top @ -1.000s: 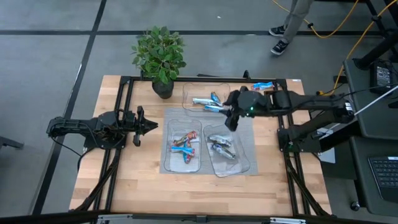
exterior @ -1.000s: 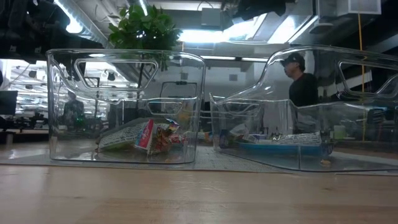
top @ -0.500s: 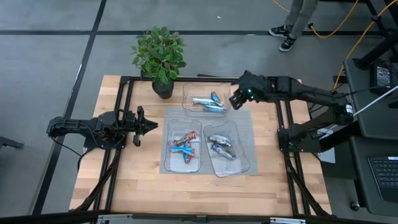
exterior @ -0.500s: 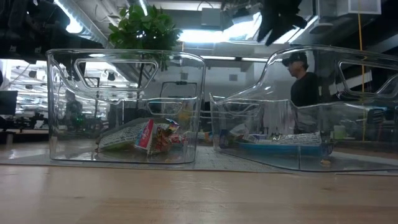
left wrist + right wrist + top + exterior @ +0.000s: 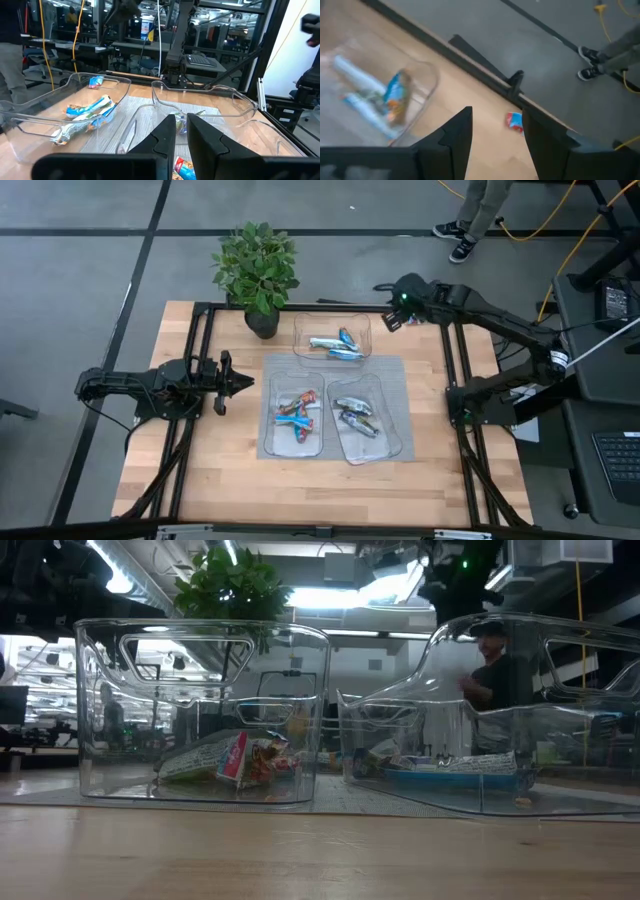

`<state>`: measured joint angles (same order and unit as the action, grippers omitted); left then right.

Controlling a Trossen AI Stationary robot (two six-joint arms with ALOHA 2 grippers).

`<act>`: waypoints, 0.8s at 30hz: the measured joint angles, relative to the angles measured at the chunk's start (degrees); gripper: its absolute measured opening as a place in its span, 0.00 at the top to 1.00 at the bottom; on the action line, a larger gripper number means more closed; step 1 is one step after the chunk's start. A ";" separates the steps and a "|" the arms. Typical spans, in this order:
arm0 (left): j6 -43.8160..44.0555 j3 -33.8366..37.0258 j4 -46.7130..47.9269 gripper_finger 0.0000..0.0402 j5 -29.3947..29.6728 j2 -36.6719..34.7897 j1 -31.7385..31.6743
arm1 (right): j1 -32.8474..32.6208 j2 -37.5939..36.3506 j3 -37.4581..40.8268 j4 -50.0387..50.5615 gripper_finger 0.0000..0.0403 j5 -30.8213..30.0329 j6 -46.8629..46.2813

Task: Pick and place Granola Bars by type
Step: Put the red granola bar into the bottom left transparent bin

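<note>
My right gripper (image 5: 392, 319) hangs part open, empty, above the last loose bar (image 5: 514, 121) by the table's back edge; a misjudged descent could knock it off.

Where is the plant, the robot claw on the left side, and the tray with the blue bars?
plant (image 5: 256, 263): high view, on its leaves.
left gripper (image 5: 243, 381): high view, at its fingertips.
far tray (image 5: 299, 332): high view, on its rim.

Two arms, matte black, built of jointed tubular links with boxy housings. The right hand (image 5: 393, 320) carries a small green indicator light on its wrist. The left hand (image 5: 243, 381) ends in two flat, tapered black fingers (image 5: 161, 140).
</note>
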<state>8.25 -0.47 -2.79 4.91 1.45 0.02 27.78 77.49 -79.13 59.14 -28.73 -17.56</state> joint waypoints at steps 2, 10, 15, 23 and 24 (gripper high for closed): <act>0.00 0.00 0.00 0.89 0.00 0.00 0.01 | 2.96 0.01 1.52 -2.23 0.57 1.58 1.58; 0.00 0.00 0.02 0.91 0.00 0.00 -0.01 | 12.92 2.85 6.09 -9.29 0.57 10.23 6.85; 0.00 0.00 0.02 0.90 -0.02 0.00 0.00 | 17.05 6.36 6.33 -9.73 0.56 10.33 10.27; 0.00 0.00 0.00 0.90 0.00 0.00 0.01 | 20.22 13.05 6.35 -9.24 0.40 9.92 13.24; 0.00 0.00 0.01 0.90 0.00 -0.01 0.00 | 20.44 13.94 6.35 -9.18 0.37 9.90 13.88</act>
<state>8.25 -0.47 -2.78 4.91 1.45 0.03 48.23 91.44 -72.77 49.96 -18.83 -3.69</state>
